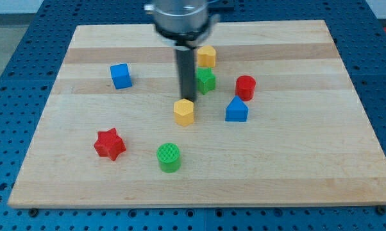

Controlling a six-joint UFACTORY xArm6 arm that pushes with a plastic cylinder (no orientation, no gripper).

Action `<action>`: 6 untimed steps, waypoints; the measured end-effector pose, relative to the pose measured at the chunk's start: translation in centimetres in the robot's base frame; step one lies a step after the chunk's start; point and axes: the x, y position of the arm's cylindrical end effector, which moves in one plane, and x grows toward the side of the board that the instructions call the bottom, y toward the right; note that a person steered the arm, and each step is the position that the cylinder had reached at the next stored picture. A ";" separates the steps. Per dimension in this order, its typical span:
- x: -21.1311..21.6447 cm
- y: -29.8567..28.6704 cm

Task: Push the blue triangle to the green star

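One push needed | my tip (186,99) bare, grasping nothing, behind yellow block (184,111) | circle to blue triangle (236,110) at 4 o'clock | shove toward green star (206,79) at 10 o'clock.

pale wood table (84,186) with visible grain stripes, sitting on a blue perforated base (13,38) full of little holes, lighting's pretty even and soft

My tip (187,99) sits mid-table, just behind a yellow block (184,111). The green star (206,80) lies just beside the rod; the blue triangle (236,110) lies just right of the table's centre.
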 end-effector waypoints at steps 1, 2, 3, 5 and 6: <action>0.0 4.0; 0.6 8.4; 2.1 13.8; 5.8 15.1; 4.9 11.3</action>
